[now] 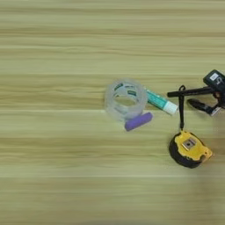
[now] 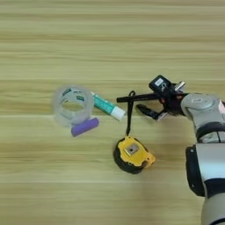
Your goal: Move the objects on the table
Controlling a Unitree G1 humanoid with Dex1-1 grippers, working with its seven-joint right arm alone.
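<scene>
The objects lie bunched at mid-table in the left eye view: a clear tape roll [image 1: 125,99] stands flat on the wooden table [image 1: 66,176], a green-and-white glue stick [image 1: 161,102] pokes out from behind it to the right, and a short purple cylinder [image 1: 138,121] rests against the roll's lower edge. A yellow-black tape measure [image 1: 190,149] sits lower right, its black strap [image 1: 181,109] running up to a slim black pen [image 1: 190,92]. The right gripper [image 1: 206,99] barely enters at the edge, its lower finger apart from the pen

In the right eye view the silver forearm [image 2: 203,107] reaches in from the right, and the right gripper [image 2: 148,103] has its two black fingers spread, the upper one along the slim black pen [image 2: 137,97], the lower one beneath it; whether the pen is actually pinched cannot be told. By the look of it, the moving is at an early stage, with every item clustered together and only the pen apparently being addressed
</scene>
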